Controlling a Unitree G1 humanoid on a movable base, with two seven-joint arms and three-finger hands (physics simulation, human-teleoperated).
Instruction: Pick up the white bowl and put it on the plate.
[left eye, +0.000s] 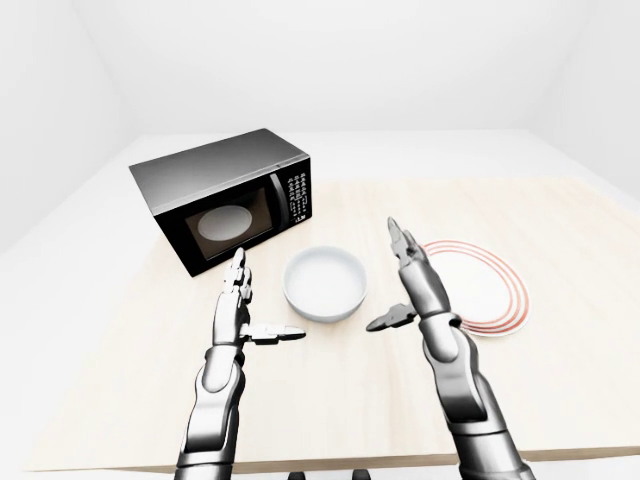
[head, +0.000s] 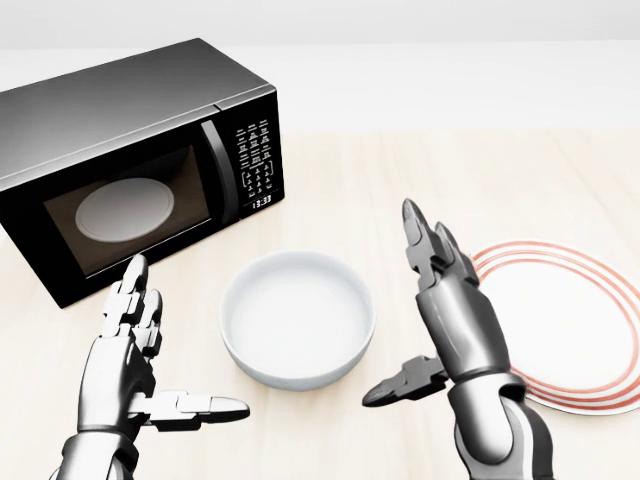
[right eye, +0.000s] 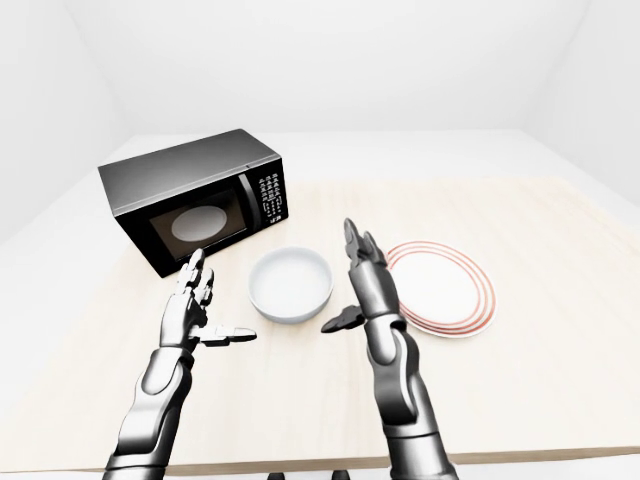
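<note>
Between my two hands, on the pale wooden table (left eye: 560, 390), sits the white bowl (head: 297, 330), upright with its round mouth facing up; being circular, it shows no long axis. My left hand (head: 128, 370) stands beside it on the head view's left, fingers straight and thumb spread wide, touching nothing. My right hand (head: 447, 320) is raised on the bowl's other side, fingers extended and apart, thumb out, also empty. Just beyond it lies the red-ringed plate (head: 580, 330), flat. A black microwave (head: 130, 170) stands at upper left. White walls enclose the room.
</note>
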